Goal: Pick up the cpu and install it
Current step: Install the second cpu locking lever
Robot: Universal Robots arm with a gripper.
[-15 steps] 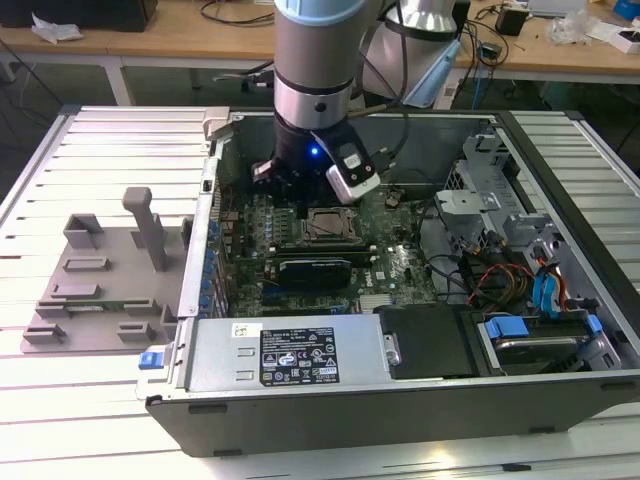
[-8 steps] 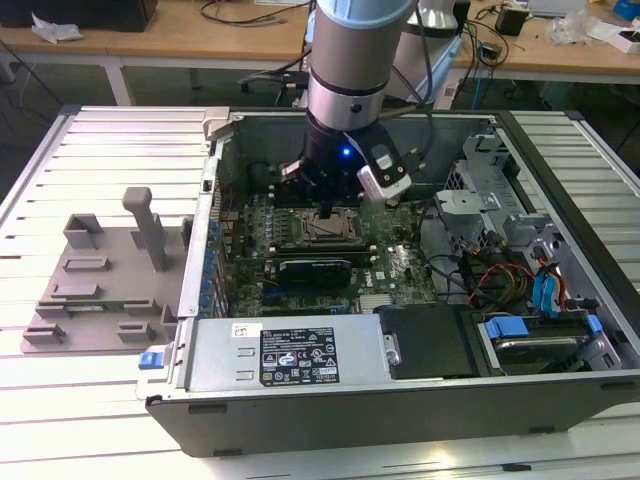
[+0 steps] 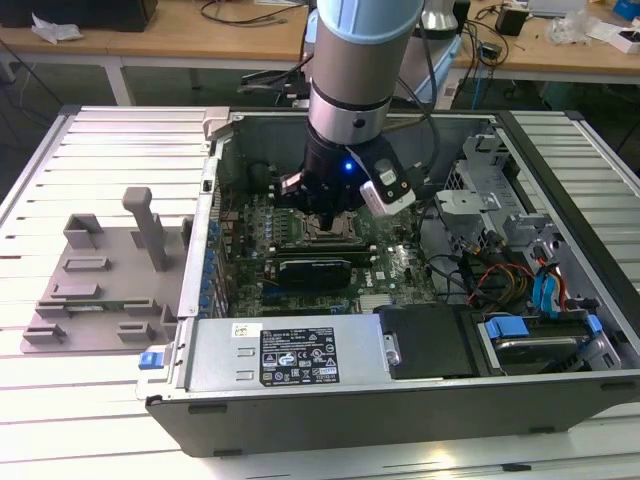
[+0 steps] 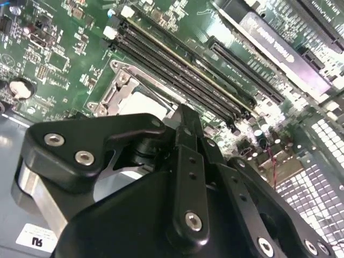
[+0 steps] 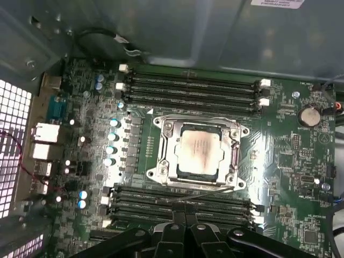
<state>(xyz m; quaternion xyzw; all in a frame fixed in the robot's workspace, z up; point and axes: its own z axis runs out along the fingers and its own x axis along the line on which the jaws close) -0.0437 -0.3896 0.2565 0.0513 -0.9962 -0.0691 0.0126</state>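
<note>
Robotics lab or electronics test workshop, slatted metal worktable [image 3: 100, 140] carrying an opened computer case [image 3: 400, 400], grey plastic fixture tray [image 3: 100, 290] alongside, wooden benches [image 3: 180, 40] behind strewn with cables [image 3: 240, 12] and equipment.

Work surface: a pale slatted metal table [image 3: 90, 150] fills the exterior view, its ribs catching even light.
Behind: wooden benches [image 3: 250, 40] line the back, strewn with dark cables [image 3: 240, 12] and crumpled white paper [image 3: 55, 30].
Floor: a dark strip [image 3: 60, 85] shows beneath the benches.
Light: bright and diffuse, with soft shadows.
</note>
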